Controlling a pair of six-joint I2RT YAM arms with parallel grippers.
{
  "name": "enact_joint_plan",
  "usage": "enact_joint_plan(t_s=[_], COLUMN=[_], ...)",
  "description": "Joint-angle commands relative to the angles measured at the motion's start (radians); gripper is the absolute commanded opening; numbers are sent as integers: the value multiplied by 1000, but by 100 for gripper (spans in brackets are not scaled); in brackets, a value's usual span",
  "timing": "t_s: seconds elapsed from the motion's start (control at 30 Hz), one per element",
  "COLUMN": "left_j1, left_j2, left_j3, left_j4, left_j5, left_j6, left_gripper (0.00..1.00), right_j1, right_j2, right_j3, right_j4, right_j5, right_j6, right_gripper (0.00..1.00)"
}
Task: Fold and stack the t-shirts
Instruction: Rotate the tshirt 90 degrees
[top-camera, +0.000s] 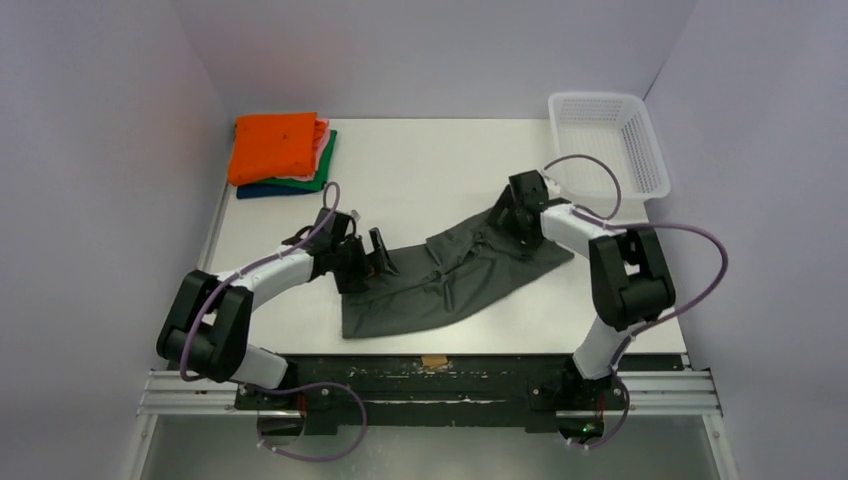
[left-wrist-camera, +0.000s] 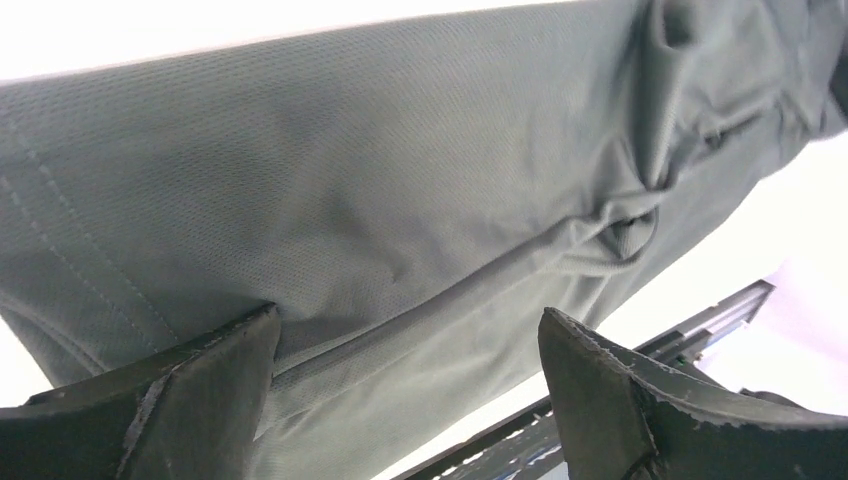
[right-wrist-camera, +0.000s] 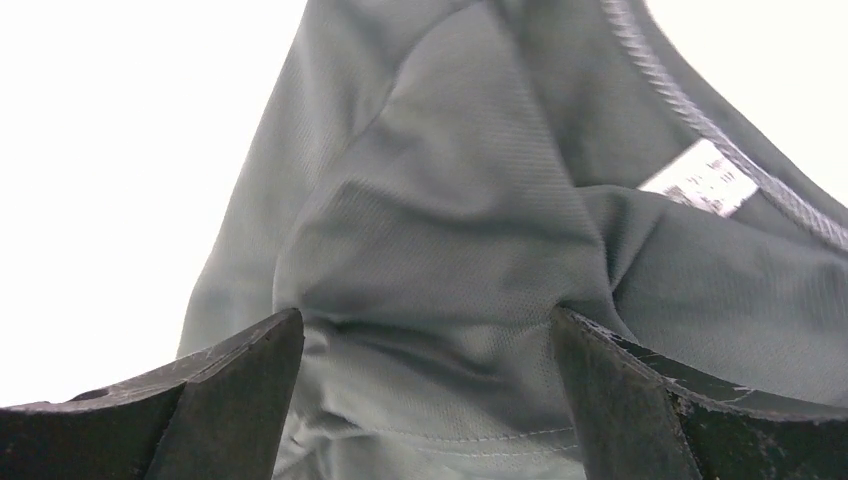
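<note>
A dark charcoal-grey t-shirt (top-camera: 450, 280) lies crumpled across the middle of the table. My left gripper (top-camera: 368, 262) is open at the shirt's left end, its fingers wide apart over the cloth (left-wrist-camera: 380, 170); the gripper shows in the left wrist view (left-wrist-camera: 408, 320). My right gripper (top-camera: 515, 215) is open at the shirt's upper right end. In the right wrist view (right-wrist-camera: 425, 318) it straddles a bunched fold (right-wrist-camera: 450, 200) near the collar and a white label (right-wrist-camera: 698, 178). Folded shirts are stacked at the back left: orange (top-camera: 275, 145) on top, then pink (top-camera: 322, 135), green (top-camera: 325, 165) and dark blue (top-camera: 262, 190).
A white plastic mesh basket (top-camera: 608, 140) stands at the back right corner of the table. White walls close in the left, back and right sides. The black rail (top-camera: 430, 375) with the arm bases runs along the near edge.
</note>
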Motion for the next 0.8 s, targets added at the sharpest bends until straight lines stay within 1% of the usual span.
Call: enact_joint_plan(t_s=[0.0,0.07,0.13,0.23,0.33,0.47,0.53,0.6,0.77], left_j1=[-49,-71,-111,-190,-275,-362,-402,-438,-524], left_j2=[72,89,99,114,164,239,248,253,272], left_j3=[-67,-71,-73,-72,-30,72,97,117,164], left_j4=[83,93,97,136,185,128,117,102,64], left_j5=[27,16,-12,-46,-49,-84,-101,-120,-147], left_j6=[-57,-86,-124,-193,-252,-280,-292,-302,-323], left_gripper=[100,100,100,100,100,100,100,100,100], right_j1=[-2,-2,-3,-2,5,21,26,32,37], right_j2=[289,392,498,650,790,933,984,1015,1007], right_j3=[214,367,578,806,997,1229,1314,1362,1378], right_j4=[127,84,6,-75,-117,-148,-134,-93,13], right_j5=[-100,-113,-130,-216,-316,-367,-372,-386,-397], right_j6=[4,-59,-137,-226,-240,-231,-228,-222,-210], right_gripper=[91,90,90,90,89,89,89,89,89])
